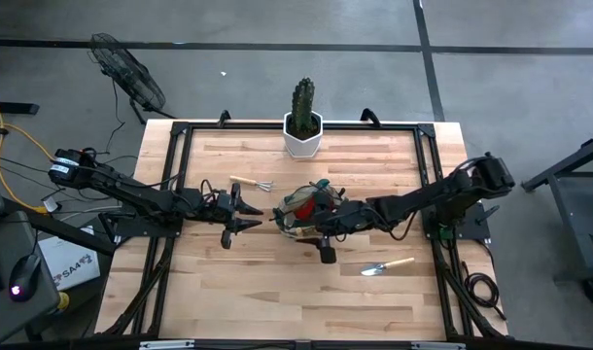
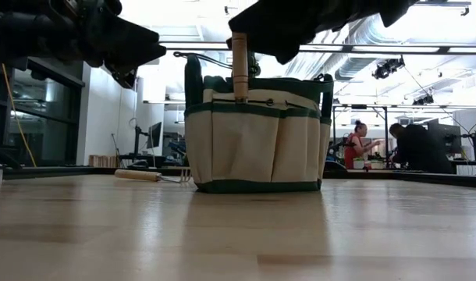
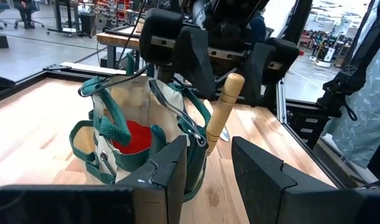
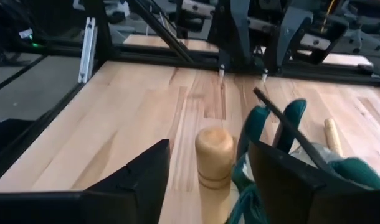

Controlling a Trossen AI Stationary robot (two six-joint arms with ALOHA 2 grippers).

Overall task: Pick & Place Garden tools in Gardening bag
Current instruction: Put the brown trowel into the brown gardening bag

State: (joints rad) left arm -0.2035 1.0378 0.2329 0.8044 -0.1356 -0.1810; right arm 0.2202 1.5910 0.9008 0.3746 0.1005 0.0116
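Right tool [image 4: 205, 177]: you have it open around the wooden trowel handle [image 4: 213, 155], standing in the gardening bag [image 1: 301, 209].
Left tool [image 3: 205, 177]: open, empty, just left of the bag.
Bag: mid-desk [image 1: 277, 282].

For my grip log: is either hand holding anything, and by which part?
Apparently nothing. The right hand straddles the trowel handle, gaps on both sides; the left hand is empty.

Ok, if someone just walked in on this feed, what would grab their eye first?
Probably the gardening bag mid-table with the right gripper over it, fingers open either side of a wooden tool handle standing upright in the bag. Next, the left gripper hovering open just beside the bag. Then the leftovers: a mini rake behind the bag and a trowel at the front right.
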